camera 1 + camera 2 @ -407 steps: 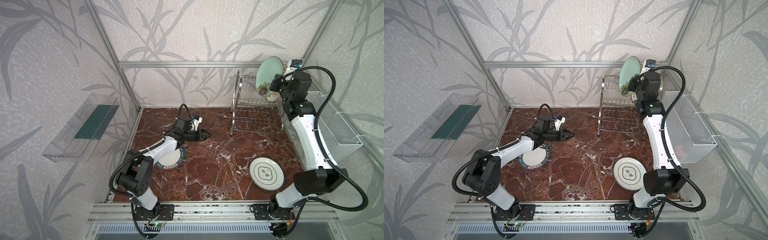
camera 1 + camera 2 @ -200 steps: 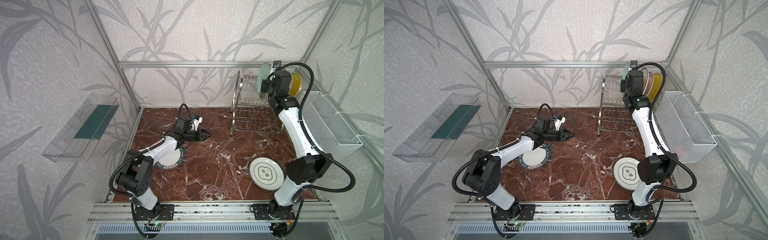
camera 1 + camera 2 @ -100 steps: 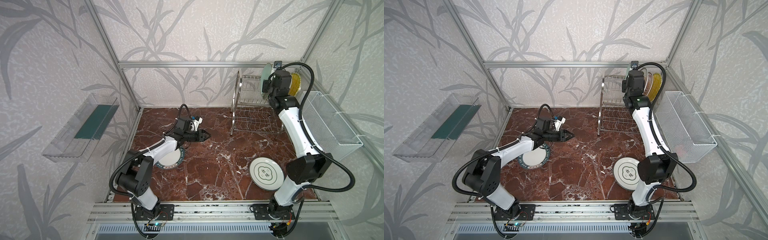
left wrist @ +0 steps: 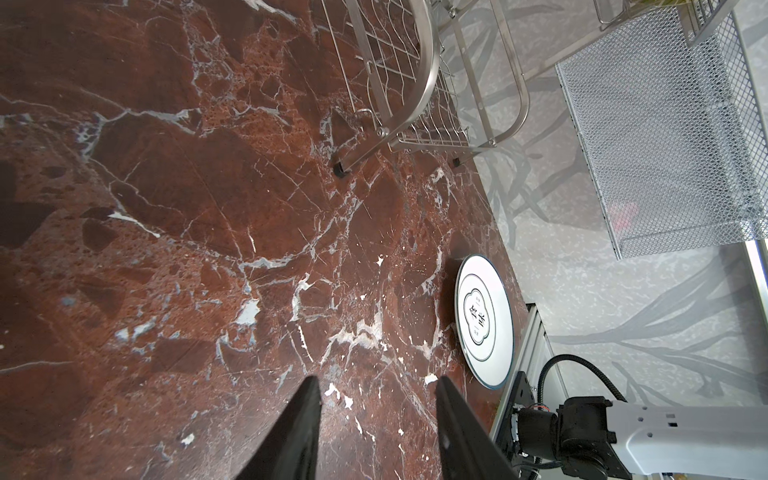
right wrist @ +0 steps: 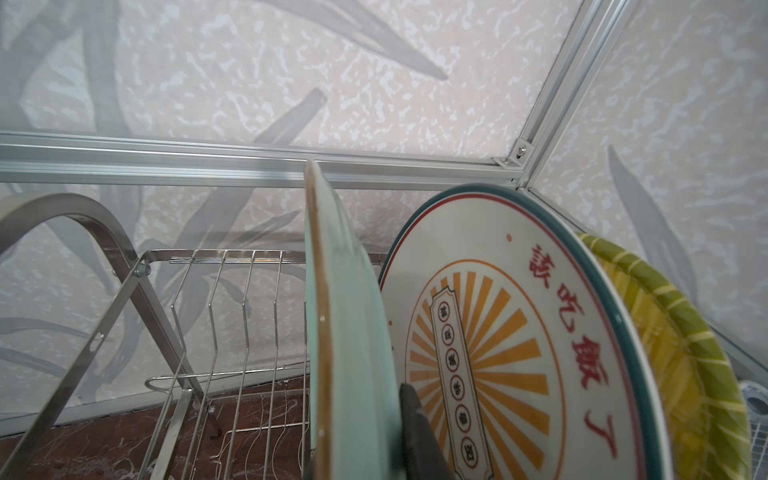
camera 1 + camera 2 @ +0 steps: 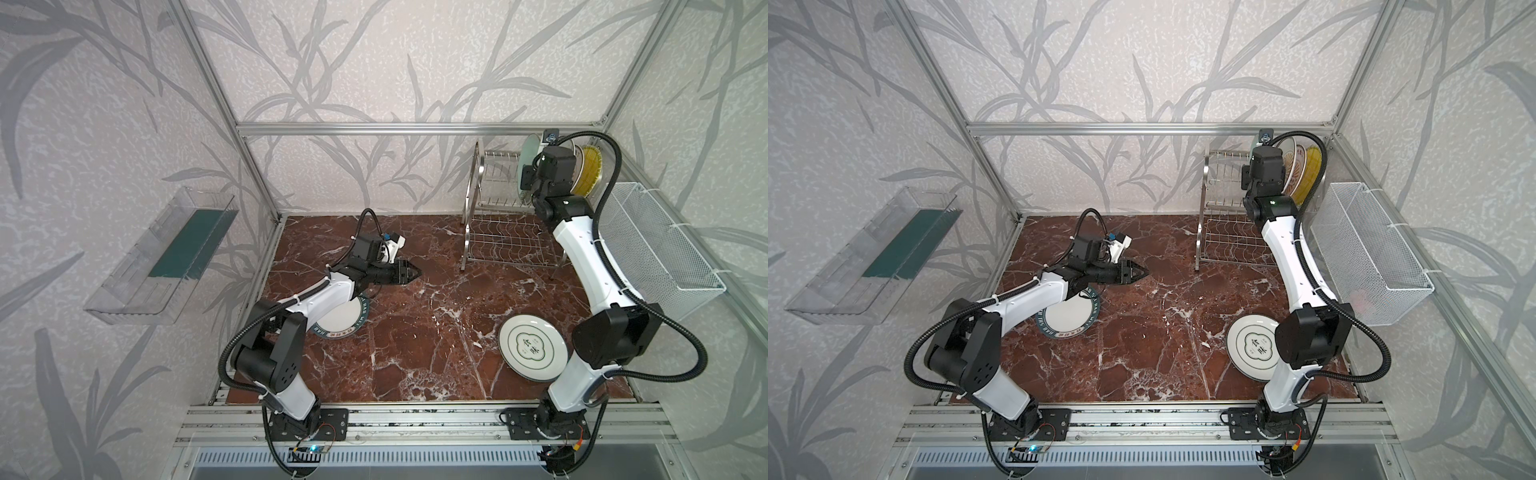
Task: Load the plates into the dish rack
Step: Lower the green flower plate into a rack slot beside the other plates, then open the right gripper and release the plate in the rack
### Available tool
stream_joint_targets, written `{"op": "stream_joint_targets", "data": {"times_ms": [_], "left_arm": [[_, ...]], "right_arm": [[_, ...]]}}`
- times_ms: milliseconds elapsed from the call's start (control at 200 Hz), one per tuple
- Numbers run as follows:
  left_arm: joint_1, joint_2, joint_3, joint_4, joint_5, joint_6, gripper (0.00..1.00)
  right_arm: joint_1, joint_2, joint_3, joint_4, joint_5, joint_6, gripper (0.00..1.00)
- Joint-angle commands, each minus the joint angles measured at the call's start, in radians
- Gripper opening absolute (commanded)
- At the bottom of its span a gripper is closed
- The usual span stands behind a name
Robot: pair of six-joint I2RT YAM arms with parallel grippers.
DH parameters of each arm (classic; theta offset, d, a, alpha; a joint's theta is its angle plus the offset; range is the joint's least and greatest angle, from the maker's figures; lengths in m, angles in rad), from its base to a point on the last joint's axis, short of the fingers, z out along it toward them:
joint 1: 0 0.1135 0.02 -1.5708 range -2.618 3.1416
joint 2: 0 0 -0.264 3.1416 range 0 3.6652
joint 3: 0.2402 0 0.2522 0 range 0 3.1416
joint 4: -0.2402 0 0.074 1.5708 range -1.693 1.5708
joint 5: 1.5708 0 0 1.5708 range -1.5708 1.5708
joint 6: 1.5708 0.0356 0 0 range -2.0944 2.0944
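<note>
The pale green plate [image 5: 345,332] stood on edge over the upper tier of the dish rack [image 6: 498,232], at the upper right of both top views. Your right hand [image 5: 365,432] was pinching it. In the right wrist view one black finger [image 5: 419,432] lay flat against the plate's face, and the other was mostly hidden behind its rim. Whether the plate's bottom edge sat between the prongs, you could not tell.

Just beside it leaned the sunburst plate [image 5: 498,353], white with orange rays and red lettering. Behind that was the yellow ribbed plate [image 5: 685,374], and both stood upright in the same tier.

Two more plates lay flat on the tabletop [image 6: 415,332]. The cloud-emblem plate [image 6: 532,347] was at the lower right, close to the base of your right arm. The teal-rimmed lettered plate [image 6: 345,316] was at the centre left, partly covered by your left forearm.

Your left hand [image 4: 378,382] hung low over the bare marble just past that plate, near the middle of the frame. Its two fingers were spread apart and empty, pointing towards the rack.

The white mesh basket [image 6: 665,249] hung on the right wall beside the rack. The clear plastic tray [image 6: 158,257] hung on the left wall, well apart from everything else.
</note>
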Motion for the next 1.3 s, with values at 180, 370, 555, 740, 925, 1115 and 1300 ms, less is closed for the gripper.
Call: {"op": "stream_joint_targets", "data": {"times_ms": [180, 370, 555, 740, 925, 1115, 1300], "left_arm": [[0.001, -0.045, 0.000, -0.020, -0.014, 0.025, 0.44], [0.000, -0.046, 0.004, -0.027, -0.016, 0.028, 0.44], [0.000, -0.049, 0.002, -0.033, -0.018, 0.033, 0.44], [0.002, -0.049, 0.003, -0.036, -0.019, 0.034, 0.44], [0.002, -0.050, 0.002, -0.037, -0.020, 0.035, 0.44], [0.002, -0.064, -0.006, -0.036, -0.035, 0.036, 0.44], [0.002, -0.074, -0.004, -0.047, -0.046, 0.039, 0.44]], "right_arm": [[0.000, -0.018, -0.019, 0.133, 0.046, 0.008, 0.00], [0.000, -0.003, -0.017, 0.133, 0.046, 0.001, 0.00], [0.000, 0.015, -0.011, 0.128, 0.043, -0.001, 0.00], [-0.001, 0.022, 0.001, 0.097, 0.031, 0.013, 0.06], [-0.008, 0.022, 0.021, 0.068, -0.011, 0.034, 0.21], [-0.009, 0.016, 0.051, 0.048, -0.045, 0.038, 0.41], [-0.009, 0.014, 0.107, 0.009, -0.066, 0.023, 0.58]]}}
